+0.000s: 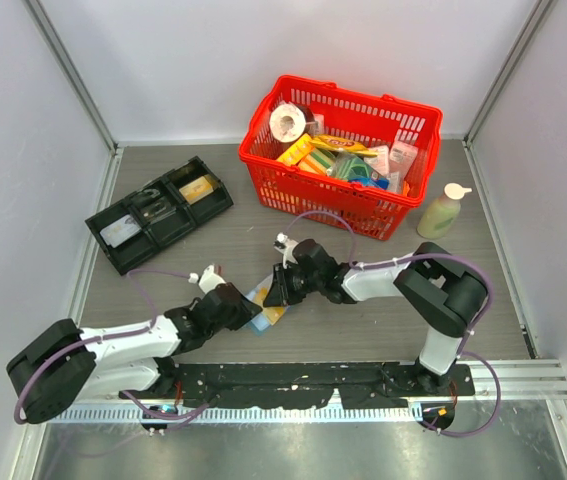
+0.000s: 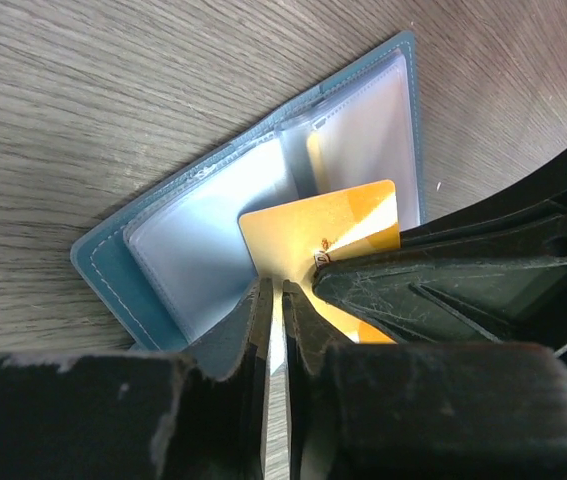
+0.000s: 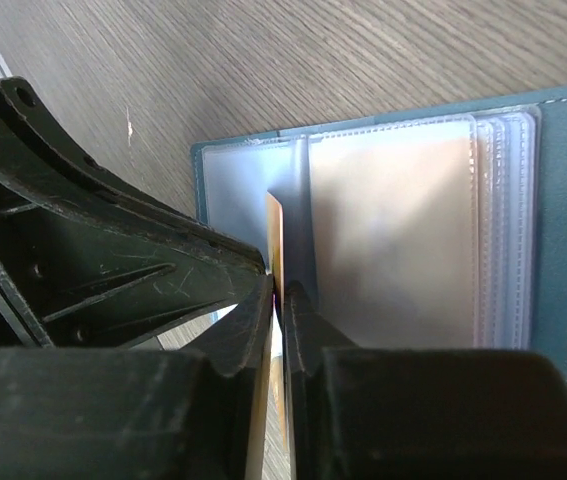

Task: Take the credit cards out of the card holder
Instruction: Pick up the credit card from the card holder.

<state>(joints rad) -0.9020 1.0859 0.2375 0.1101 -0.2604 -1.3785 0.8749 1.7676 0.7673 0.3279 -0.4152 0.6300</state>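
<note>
Orange-tan plastic is showing above the blue card holder [image 2: 103, 268]: one credit card [image 2: 313, 225] is fully out of it. The holder is lying open on the table [image 1: 493, 250], close to the middle of its near edge. The right gripper [image 3: 275, 290] is clamping this card by its free end, jaws together on it, probably for taking it over from the left gripper. The left gripper [image 2: 275, 292] is pressing its jaws nearly together at the card's left edge. What exactly is between them I cannot tell.

Grey wood-grain table [image 1: 493, 290], pale walls [image 1: 183, 60]
</note>
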